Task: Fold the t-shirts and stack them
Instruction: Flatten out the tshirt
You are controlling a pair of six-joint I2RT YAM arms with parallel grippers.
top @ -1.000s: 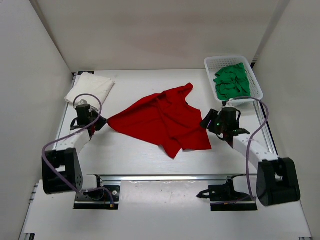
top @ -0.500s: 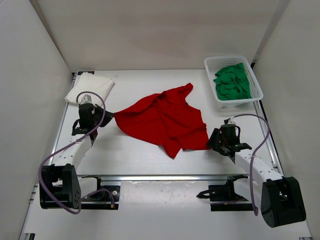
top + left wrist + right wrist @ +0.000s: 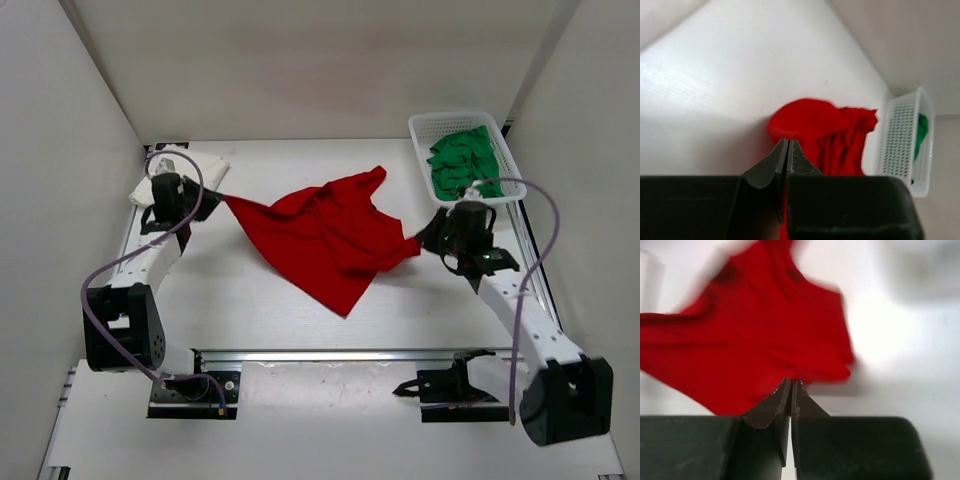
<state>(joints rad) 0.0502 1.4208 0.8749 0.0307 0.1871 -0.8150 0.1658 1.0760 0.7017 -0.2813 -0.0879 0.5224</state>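
Red shirt stretched between both arms; one shirt apparently done, two to go.
The red shirt (image 3: 325, 240) is held over the middle of the tabletop (image 3: 250, 310), wrinkled and unfolded: the left jaws are closed on its left corner, the right jaws on its right corner. A white shirt (image 3: 205, 160) is seen at the far left corner, seemingly folded. The green shirt (image 3: 462, 165) lies crumpled in the basket (image 3: 440, 118); folding and stacking are judged mostly ahead.

White bench and mesh basket inside a plain enclosure

A white plastic mesh basket (image 3: 440, 116) sits upright at the far right corner of the white bench (image 3: 250, 310), close to the right wall. A metal rail (image 3: 330, 355) runs along the bench's near edge.
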